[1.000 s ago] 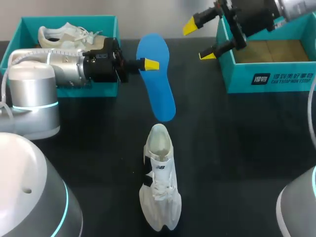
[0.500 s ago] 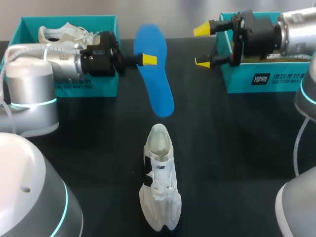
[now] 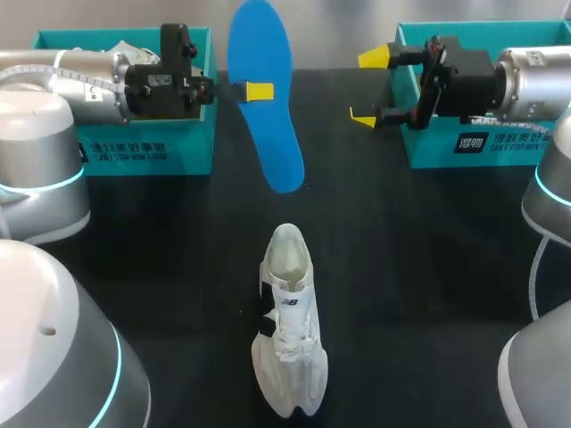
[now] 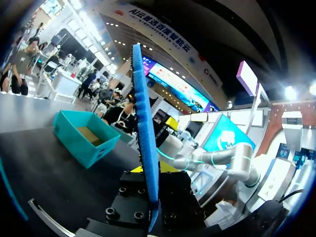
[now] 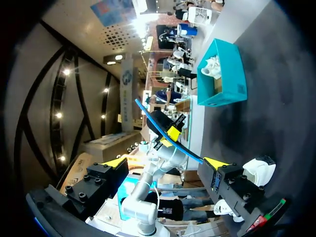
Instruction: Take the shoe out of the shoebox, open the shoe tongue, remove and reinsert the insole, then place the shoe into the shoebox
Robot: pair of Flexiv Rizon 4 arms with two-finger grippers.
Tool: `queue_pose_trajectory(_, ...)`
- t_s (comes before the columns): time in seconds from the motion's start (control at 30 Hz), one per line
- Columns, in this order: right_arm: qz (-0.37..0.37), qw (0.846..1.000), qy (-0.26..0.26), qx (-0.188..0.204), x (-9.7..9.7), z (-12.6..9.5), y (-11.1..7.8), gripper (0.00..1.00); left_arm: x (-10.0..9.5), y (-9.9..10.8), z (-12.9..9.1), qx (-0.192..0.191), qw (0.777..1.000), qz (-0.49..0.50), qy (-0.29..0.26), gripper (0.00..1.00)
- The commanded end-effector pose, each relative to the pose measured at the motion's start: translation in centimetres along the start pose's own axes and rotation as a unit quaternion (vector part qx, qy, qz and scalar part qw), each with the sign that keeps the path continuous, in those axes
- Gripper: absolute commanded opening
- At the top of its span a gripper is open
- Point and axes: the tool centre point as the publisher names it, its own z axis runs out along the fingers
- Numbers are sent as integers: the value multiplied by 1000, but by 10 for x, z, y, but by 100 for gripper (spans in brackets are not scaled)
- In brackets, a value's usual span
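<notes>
One hazard first, operator: where is the insole, and what holds it?

Inspector, I have the blue insole (image 3: 268,143) in the air over the far part of the table (image 3: 428,285). My left end effector (image 3: 254,91) is clamped on it at about mid-length, and both ends stand free. The lower end points toward the shoe (image 3: 287,330). That shoe stands unheld at mid-table, heel opening toward the insole and well apart from it. It is outside both the left shoebox (image 3: 134,156) and the right shoebox (image 3: 500,147). My right end effector (image 3: 368,87) is spread wide and empty, just in front of the right shoebox.

Risk?

In my judgement, a single pinch point may let the insole swivel or slip. Its free length may also flex, so the tip misses the shoe opening. Pushing it into an unsteadied shoe could tip or skid the shoe. A handover closed off-centre could knock the insole loose.

Change against the earlier frames?

The left arm has carried the insole higher and farther from the shoe. The right arm has levelled out, and its open end now faces the insole. The shoe has not moved.
</notes>
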Motion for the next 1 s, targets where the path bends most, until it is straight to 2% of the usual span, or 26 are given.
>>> queue_pose_trajectory(0.03, 1, 1000, -5, -1, 3, 2, 2, 100, 17, 9, -12, 13, 881, 462, -97, 0)
queue_pose_trajectory(0.5, 1, 1000, 4, -4, 5, 1, 3, 100, 17, 9, -12, 13, 881, 462, -97, 0)
queue_pose_trajectory(0.57, 1, 1000, 4, -4, 5, 1, 3, 100, 16, 9, -8, -13, 851, 514, -104, 0)
queue_pose_trajectory(0.67, 1, 1000, 4, -4, 5, 1, 3, 100, 15, 10, -9, -17, 806, 580, -115, 0)
queue_pose_trajectory(0.7, 1, 1000, 4, -4, 5, 1, 3, 100, 15, 11, -10, -2, 788, 607, -102, 0)
queue_pose_trajectory(0.77, 1, 1000, 4, -4, 5, 1, 3, 100, 16, 11, -11, -5, 754, 649, -105, 0)
queue_pose_trajectory(0.8, 1, 1000, 4, -4, 5, 1, 3, 100, 18, 12, -13, 6, 733, 672, -104, 0)
queue_pose_trajectory(0.83, 1, 1000, 4, -4, 5, 1, 3, 100, 17, 11, -13, -6, 716, 689, -110, 0)
queue_pose_trajectory(0.9, 1, 1000, 4, -4, 5, 1, 3, 100, 21, 9, -14, 10, 648, 754, -107, 0)
queue_pose_trajectory(0.93, 1, 1000, 4, -4, 5, 1, 3, 100, 25, 9, -18, 36, 607, 788, -100, 0)
queue_pose_trajectory(0.97, 1, 1000, 4, -4, 5, 1, 3, 100, 27, 7, -23, 63, 579, 808, -88, 0)
queue_pose_trajectory(1.0, 1, 1000, 4, -4, 5, 1, 3, 100, 27, 7, -23, 63, 579, 808, -88, 0)
